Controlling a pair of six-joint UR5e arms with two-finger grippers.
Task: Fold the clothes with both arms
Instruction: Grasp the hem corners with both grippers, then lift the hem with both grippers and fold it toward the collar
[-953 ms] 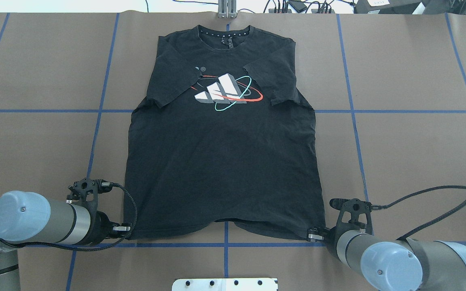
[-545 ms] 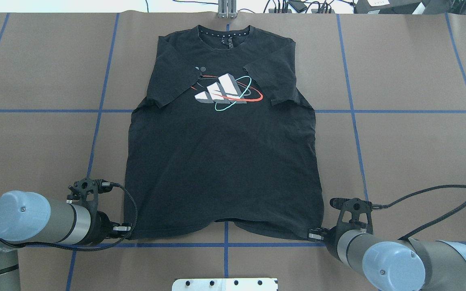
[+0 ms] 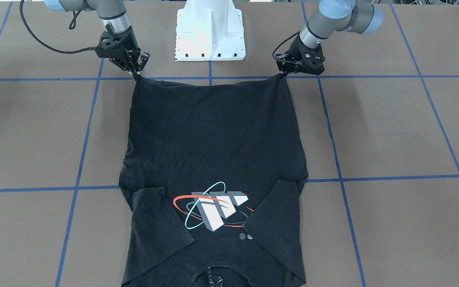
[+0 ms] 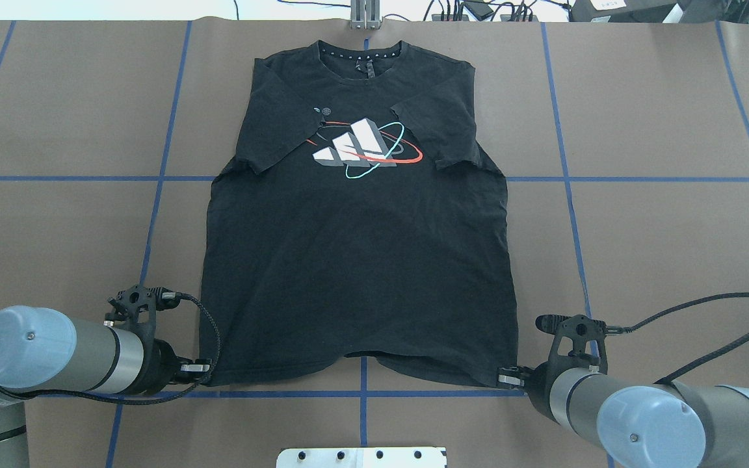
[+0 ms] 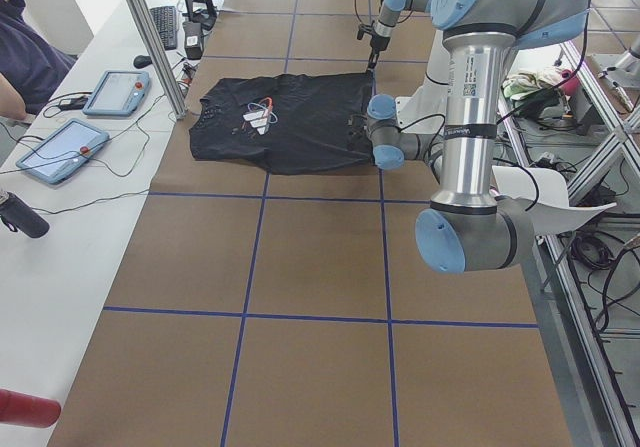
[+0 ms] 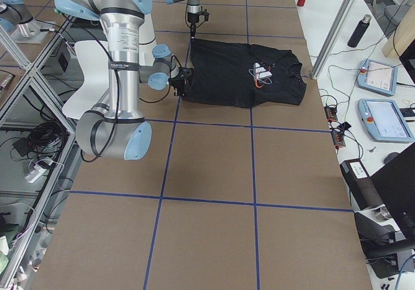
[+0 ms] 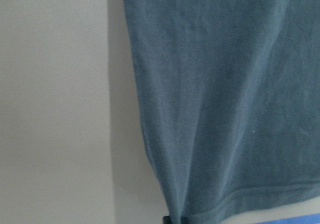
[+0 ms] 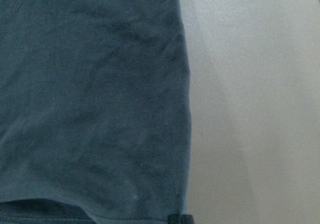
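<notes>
A brown table [image 4: 673, 260] crossed by blue tape lines [image 4: 563, 162] holds a black T-shirt [image 4: 361, 260]. The shirt lies flat and face up, with its sleeves folded inward, its collar at the far edge and its hem nearest the robot. The left gripper [image 4: 200, 368] is clamped on the hem's left corner. The right gripper [image 4: 504, 376] is clamped on the right corner. Both sit low at the table, and each pinched corner comes to a small point.
</notes>
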